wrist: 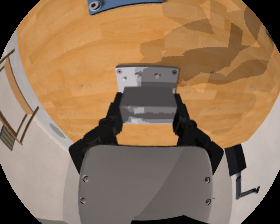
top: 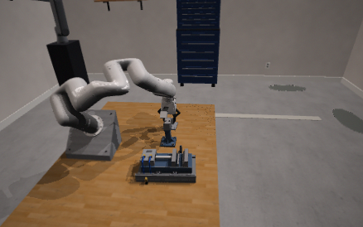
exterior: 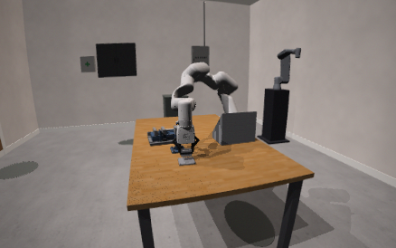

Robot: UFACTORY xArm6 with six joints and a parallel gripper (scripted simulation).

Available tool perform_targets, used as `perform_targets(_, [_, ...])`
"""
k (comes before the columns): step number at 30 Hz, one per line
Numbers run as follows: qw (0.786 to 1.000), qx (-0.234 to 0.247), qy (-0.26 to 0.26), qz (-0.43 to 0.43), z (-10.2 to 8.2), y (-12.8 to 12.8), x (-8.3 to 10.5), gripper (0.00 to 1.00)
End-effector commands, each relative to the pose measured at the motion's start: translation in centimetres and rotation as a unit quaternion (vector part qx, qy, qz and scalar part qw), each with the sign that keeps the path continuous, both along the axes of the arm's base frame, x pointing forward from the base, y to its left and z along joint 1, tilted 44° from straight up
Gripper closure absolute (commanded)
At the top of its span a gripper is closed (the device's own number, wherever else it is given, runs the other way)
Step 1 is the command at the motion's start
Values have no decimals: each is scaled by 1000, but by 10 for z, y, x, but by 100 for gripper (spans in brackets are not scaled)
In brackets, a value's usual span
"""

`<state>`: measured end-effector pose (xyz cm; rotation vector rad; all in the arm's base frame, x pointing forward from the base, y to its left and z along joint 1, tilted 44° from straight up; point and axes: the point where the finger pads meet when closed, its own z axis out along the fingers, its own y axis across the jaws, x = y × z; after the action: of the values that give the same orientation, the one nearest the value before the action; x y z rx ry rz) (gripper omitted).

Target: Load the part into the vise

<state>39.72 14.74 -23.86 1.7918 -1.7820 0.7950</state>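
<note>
My gripper (exterior: 186,151) (wrist: 148,101) is shut on the part, a grey block (wrist: 148,96), held above the infeed plate (exterior: 186,160) (wrist: 148,73). The plate also shows in the top view (top: 175,125), partly hidden. I cannot make out the block's slot. The V-block (top: 167,124) stands on a blue stand (top: 167,142) (wrist: 126,5), nearer to the top view than the gripper. The vise (top: 166,169) (exterior: 159,136) is open, with the rod-side jaw (top: 173,158) apart from the fixed jaw (top: 186,158). The work stop is too small to make out surely.
The air cylinder block (top: 148,157) with blue hoses is at the vise's left in the top view. The V-block's stand lies between the infeed plate and the vise. The arm's grey pedestal (top: 92,145) (exterior: 240,128) stands on the wooden table (top: 104,195) (exterior: 231,181).
</note>
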Motion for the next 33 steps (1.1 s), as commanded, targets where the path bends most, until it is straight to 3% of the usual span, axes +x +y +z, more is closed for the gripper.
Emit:
perform_targets(1, [1000, 1, -2, 1, 11, 12, 0, 100])
perform_targets(6, [1000, 1, -2, 1, 19, 19, 0, 100])
perform_targets(33, [1000, 1, -2, 1, 97, 96, -8, 100])
